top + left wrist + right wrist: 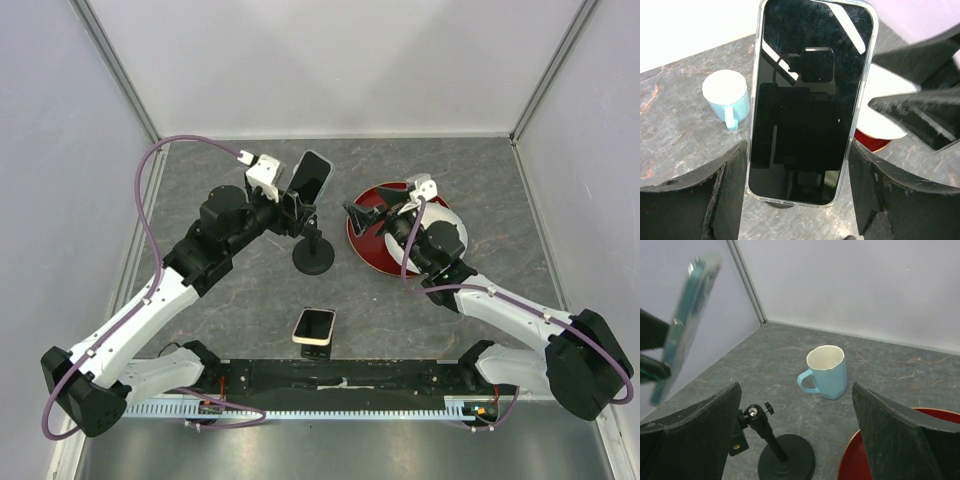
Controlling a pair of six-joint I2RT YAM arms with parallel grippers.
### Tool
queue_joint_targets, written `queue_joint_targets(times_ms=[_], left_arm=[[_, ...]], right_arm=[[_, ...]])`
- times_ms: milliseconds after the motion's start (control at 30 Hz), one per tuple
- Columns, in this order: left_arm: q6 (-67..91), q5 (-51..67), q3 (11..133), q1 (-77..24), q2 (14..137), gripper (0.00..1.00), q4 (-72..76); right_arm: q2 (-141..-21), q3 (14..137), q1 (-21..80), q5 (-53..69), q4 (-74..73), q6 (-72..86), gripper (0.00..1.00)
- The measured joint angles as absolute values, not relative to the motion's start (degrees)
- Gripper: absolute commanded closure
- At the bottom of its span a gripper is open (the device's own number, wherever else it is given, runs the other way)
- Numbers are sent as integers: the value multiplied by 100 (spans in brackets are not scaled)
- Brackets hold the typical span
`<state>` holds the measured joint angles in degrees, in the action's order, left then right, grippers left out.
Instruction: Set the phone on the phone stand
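A phone with a pale pinkish-cream case sits tilted near the table's front edge. Something low and black shows at its near edge; I cannot make out a wedge stand. My left gripper is shut on a different phone, dark-screened in a clear case, and holds it upright above the black pole stand. That phone fills the left wrist view between both fingers. It shows edge-on with a teal back in the right wrist view. My right gripper is open and empty over the left rim of a red plate.
The pole stand has a round base and an empty clamp head. A light-blue mug stands behind it, also in the left wrist view. The red plate carries a white dish. Walls enclose the table.
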<state>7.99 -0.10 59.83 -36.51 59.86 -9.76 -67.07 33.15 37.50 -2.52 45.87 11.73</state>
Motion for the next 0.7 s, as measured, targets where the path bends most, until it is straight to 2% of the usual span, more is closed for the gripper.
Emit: queue_joint_targets(times_ms=[267, 700], left_arm=[[113, -45, 5374, -3710, 5802, 98, -838], [-73, 21, 5188, -3811, 5256, 98, -674]], right_arm=[[-6530, 3555, 3750, -167, 4145, 2036, 2], [-6469, 3555, 3754, 722, 4578, 3328, 7]])
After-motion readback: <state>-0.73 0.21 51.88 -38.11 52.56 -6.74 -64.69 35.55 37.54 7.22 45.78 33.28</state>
